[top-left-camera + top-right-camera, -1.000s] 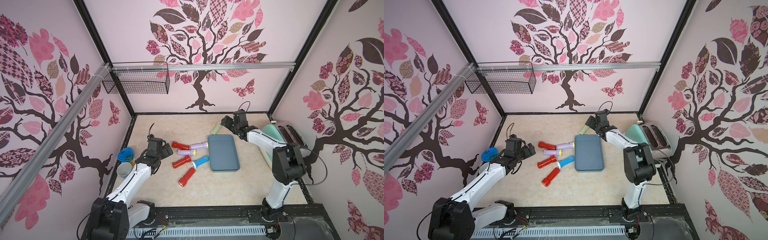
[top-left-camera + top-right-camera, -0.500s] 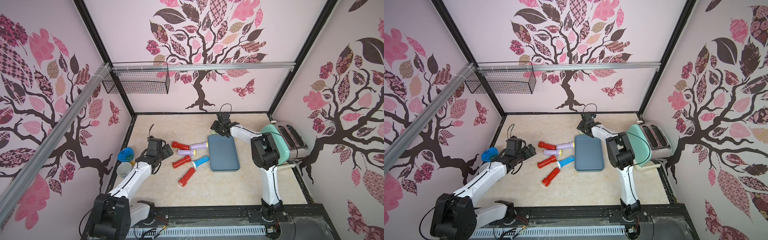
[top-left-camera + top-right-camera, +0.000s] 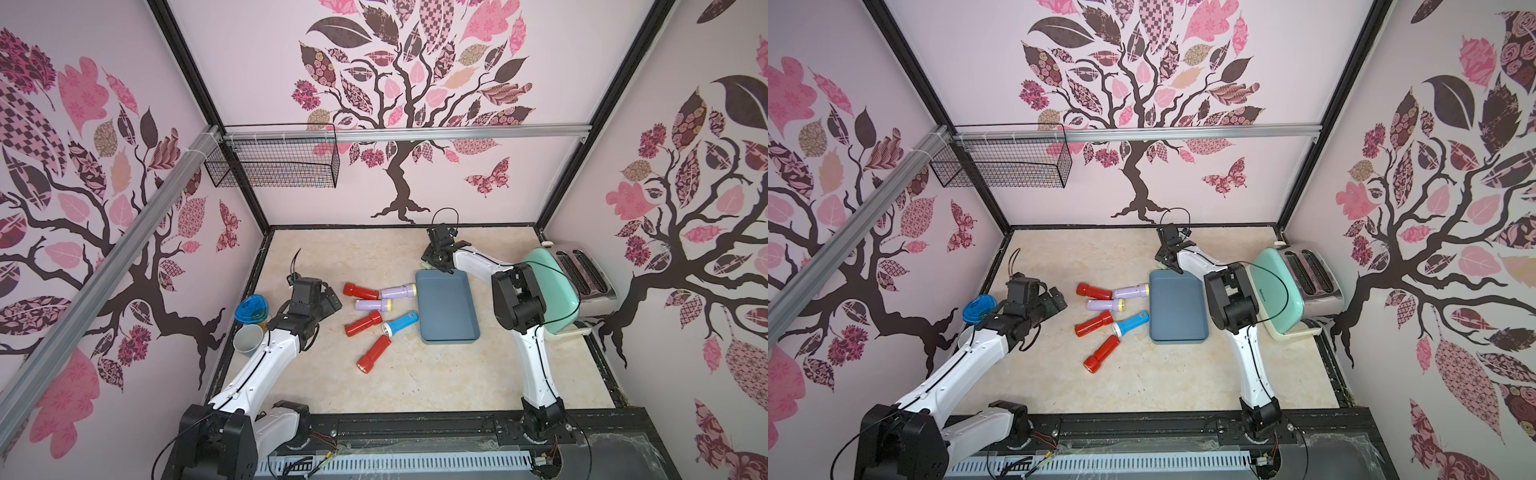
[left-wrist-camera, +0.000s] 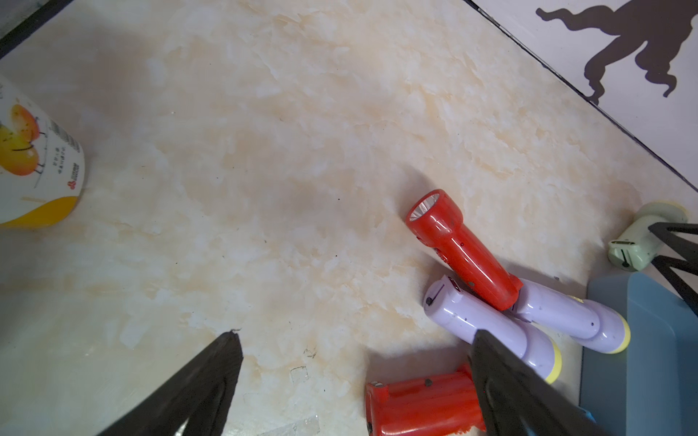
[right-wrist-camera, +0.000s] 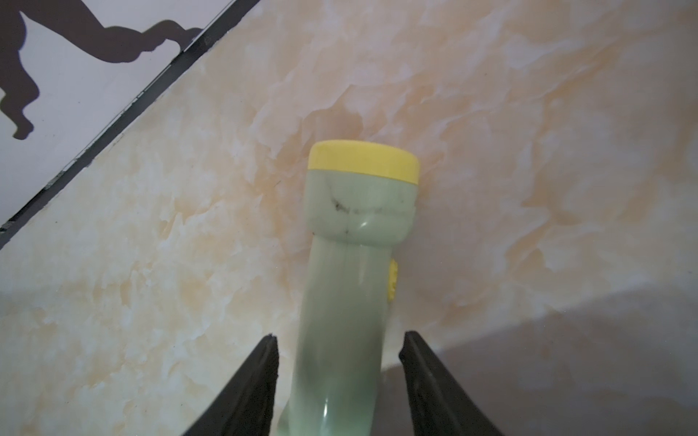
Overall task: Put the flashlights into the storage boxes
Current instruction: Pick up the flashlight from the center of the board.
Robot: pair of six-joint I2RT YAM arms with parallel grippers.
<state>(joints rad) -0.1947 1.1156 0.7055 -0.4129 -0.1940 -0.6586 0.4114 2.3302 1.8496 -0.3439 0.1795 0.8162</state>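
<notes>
The slate-blue storage box (image 3: 446, 307) (image 3: 1177, 309) lies flat with nothing in it. To its left lie three red flashlights (image 3: 360, 290) (image 3: 363, 323) (image 3: 373, 354), two lilac ones (image 3: 399, 291) (image 3: 373, 305) and a blue one (image 3: 400, 323). Behind the box's far left corner, my right gripper (image 3: 434, 264) (image 5: 338, 339) straddles the pale green flashlight (image 5: 355, 245) (image 4: 638, 241). Its jaws are open, with a narrow gap on each side. My left gripper (image 3: 328, 301) (image 4: 357, 334) hovers wide open left of the pile, holding nothing.
A mint-green toaster (image 3: 548, 291) stands against the right wall beside the right arm. A blue-lidded cup (image 3: 251, 309) and a grey cup (image 3: 248, 338) sit at the left edge. A black wire basket (image 3: 274, 166) hangs on the back rail.
My right gripper has swung left from behind the box onto the pale green flashlight, and its jaws have narrowed around it. The left arm has barely moved.
</notes>
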